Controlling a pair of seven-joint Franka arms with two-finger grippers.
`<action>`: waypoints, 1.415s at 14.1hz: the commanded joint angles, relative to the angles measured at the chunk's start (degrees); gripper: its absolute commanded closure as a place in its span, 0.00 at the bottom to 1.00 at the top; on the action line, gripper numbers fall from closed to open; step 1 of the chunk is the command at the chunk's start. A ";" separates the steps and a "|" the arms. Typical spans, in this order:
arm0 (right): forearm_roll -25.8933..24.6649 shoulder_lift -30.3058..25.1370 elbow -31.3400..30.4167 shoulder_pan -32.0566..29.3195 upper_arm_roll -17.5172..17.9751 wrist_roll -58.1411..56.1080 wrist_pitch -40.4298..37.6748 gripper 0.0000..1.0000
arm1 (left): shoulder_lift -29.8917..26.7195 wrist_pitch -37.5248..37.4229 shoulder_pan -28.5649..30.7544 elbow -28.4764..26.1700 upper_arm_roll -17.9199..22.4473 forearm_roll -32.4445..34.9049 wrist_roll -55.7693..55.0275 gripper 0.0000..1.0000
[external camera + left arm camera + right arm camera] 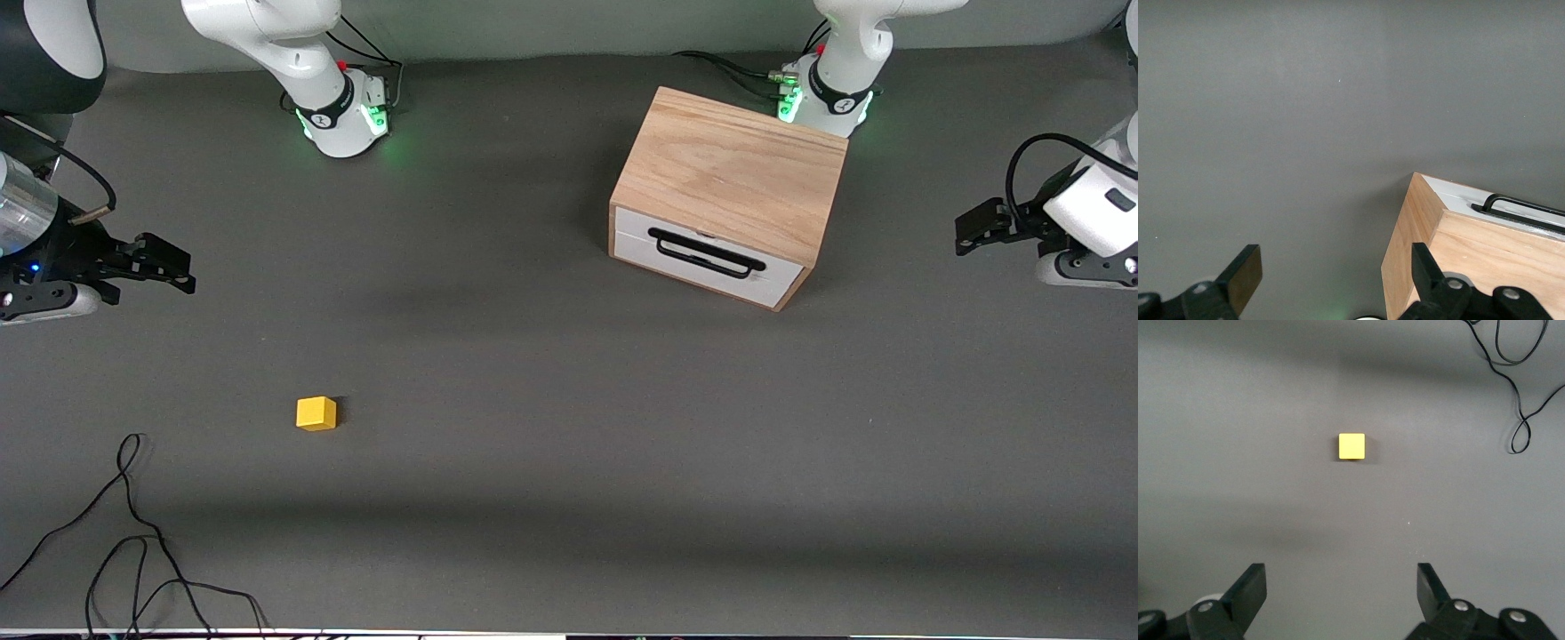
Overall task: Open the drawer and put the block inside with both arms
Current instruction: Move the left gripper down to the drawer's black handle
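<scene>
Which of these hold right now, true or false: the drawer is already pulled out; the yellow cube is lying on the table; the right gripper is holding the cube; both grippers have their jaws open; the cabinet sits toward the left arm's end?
1. The white-fronted drawer with the black bar handle is pulled out. False: it sits shut, flush in the light-wood box cabinet.
2. The small bright yellow cube lies on the grey table. True.
3. The right gripper holds the cube. False: it hangs empty above the table, the cube lying apart from it.
4. Both grippers have their jaws open. True: the left gripper also stands wide, beside the cabinet's corner.
5. The cabinet sits toward the left arm's end. True.
</scene>
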 commanded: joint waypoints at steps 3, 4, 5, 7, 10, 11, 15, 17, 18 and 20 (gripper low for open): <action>0.37 0.92 1.80 0.27 -0.23 -0.05 -1.16 0.00 | -0.51 -0.50 -0.08 -0.55 0.17 -1.10 1.19 0.00; 0.28 0.92 1.80 0.18 -0.31 -0.31 -1.25 0.00 | -0.51 -0.50 -0.08 -0.81 0.17 -1.54 1.19 0.00; 0.11 1.01 1.80 0.27 -0.31 -0.92 -1.25 0.00 | -0.51 -0.24 -0.08 -0.99 0.17 -1.63 1.28 0.00; 0.11 1.10 1.89 0.09 -0.31 -0.93 -1.16 0.00 | -0.51 0.02 -0.25 -1.08 0.17 -1.63 1.28 0.00; 0.37 1.10 2.24 -0.08 -0.40 -0.93 -1.16 0.00 | -0.51 -0.06 -0.34 -1.08 0.17 -1.63 1.19 0.00; 0.28 1.10 2.51 0.09 -0.40 -0.93 -1.16 0.00 | -0.42 -0.24 -0.43 -1.08 0.17 -1.63 0.32 0.00; 0.02 1.10 2.51 0.27 -0.31 -0.66 -1.16 0.00 | -0.68 -1.12 -3.23 -0.99 -1.05 -2.07 -13.52 0.00; -0.16 1.01 2.42 0.27 -0.31 -0.58 -1.25 0.00 | -0.42 -0.86 -8.92 -0.99 -1.32 -2.07 -26.78 0.00; -0.16 1.10 2.51 0.27 -0.31 -0.58 -1.25 0.00 | -0.07 -0.77 -12.18 -0.90 -1.41 -1.98 -33.63 0.00; -0.16 1.10 2.51 0.27 -0.31 -0.31 -1.25 0.00 | 1.15 -0.15 -17.81 -0.38 -1.41 -1.98 -47.17 0.00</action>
